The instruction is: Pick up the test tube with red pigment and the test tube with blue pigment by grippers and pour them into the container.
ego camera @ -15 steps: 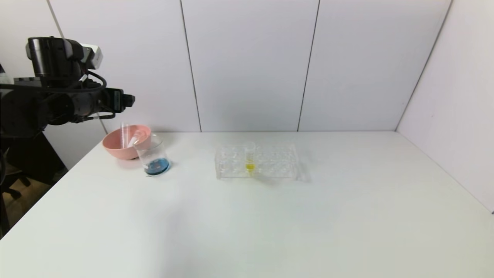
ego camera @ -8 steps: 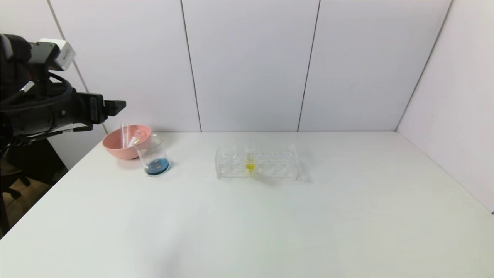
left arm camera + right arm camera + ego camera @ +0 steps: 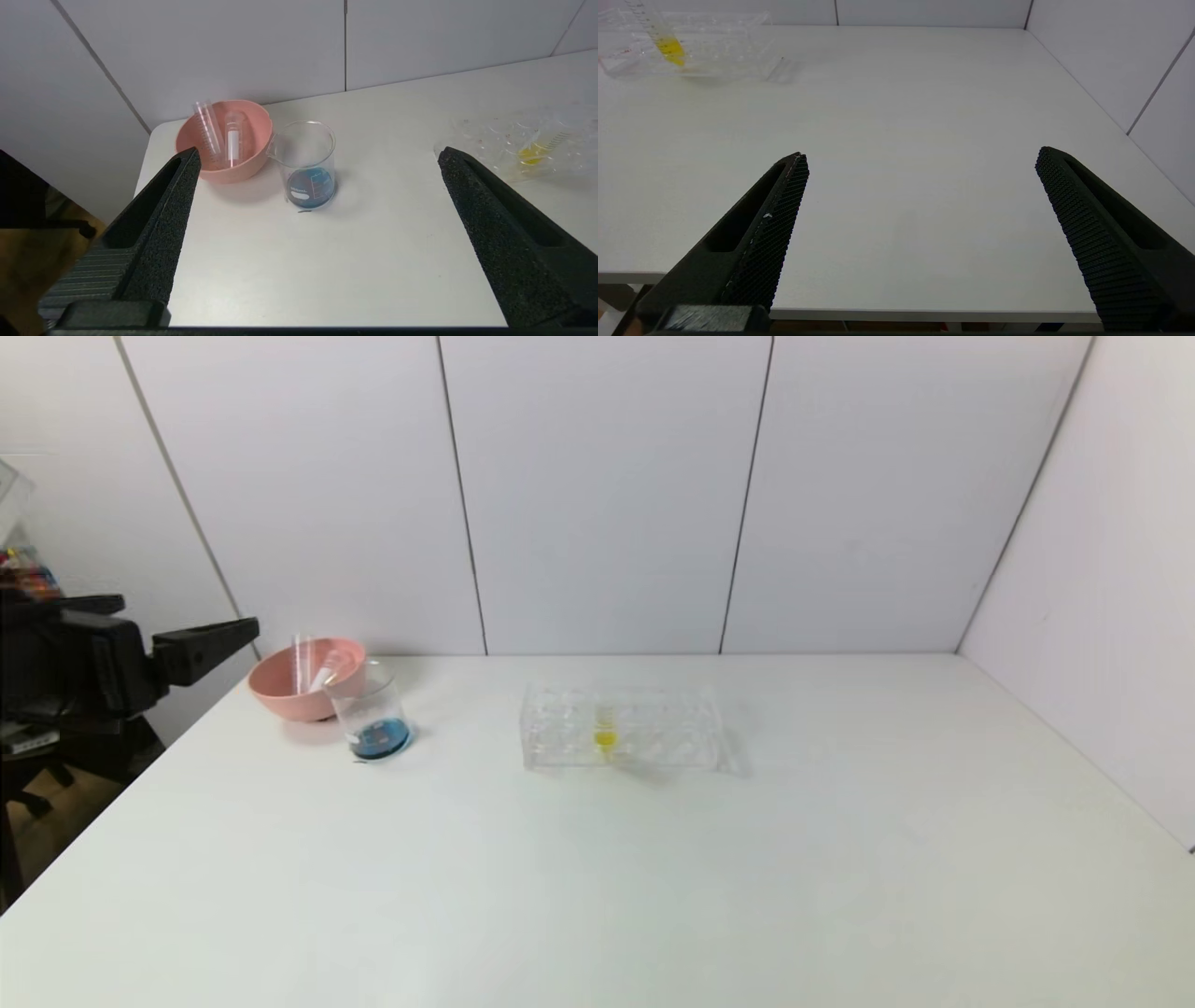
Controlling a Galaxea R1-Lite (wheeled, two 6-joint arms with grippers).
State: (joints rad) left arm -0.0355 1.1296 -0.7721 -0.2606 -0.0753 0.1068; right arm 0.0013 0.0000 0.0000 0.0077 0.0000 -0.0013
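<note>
The container (image 3: 373, 714), a clear glass beaker, stands at the table's back left with dark blue liquid in its bottom (image 3: 309, 186). No test tube with red pigment or test tube with blue pigment is in view. My left gripper (image 3: 320, 151) hangs off the table's left edge, open and empty, facing the beaker from a distance. One of its fingers (image 3: 207, 644) shows at the left border of the head view. My right gripper (image 3: 923, 154) is open and empty over the table's front edge, out of the head view.
A pink bowl (image 3: 280, 695) touches the beaker's far left side; two clear tubes (image 3: 208, 130) without coloured liquid lean in it. A clear tube rack (image 3: 653, 733) at mid-table holds a tube of yellow liquid (image 3: 605, 735). White walls close the back and right.
My left arm has pulled back to the left and risen a little, away from the bowl and beaker, until mostly out of the head view. Its jaws stayed open. Nothing on the table moved.
</note>
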